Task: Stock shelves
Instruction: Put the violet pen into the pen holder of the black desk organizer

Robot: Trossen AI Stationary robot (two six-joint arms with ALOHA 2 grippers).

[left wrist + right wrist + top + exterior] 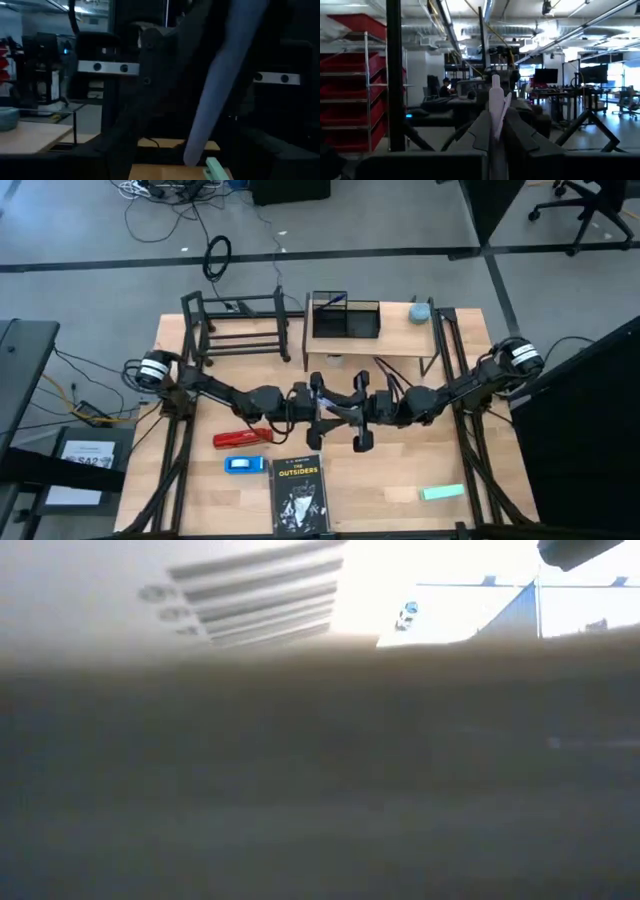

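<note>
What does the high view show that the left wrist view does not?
Only the high view shows the open black metal tube-frame rack, the black paperback book, the red tool and the blue object, with both arms meeting at the table's middle. Both views show the room beyond the table. Both show the pale green block and the light wooden table.

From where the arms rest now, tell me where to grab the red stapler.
Judging by the high view, take the red stapler across its narrow width near the middle, coming straight down. It lies flat, long axis along the table, close beside the left arm.
</note>
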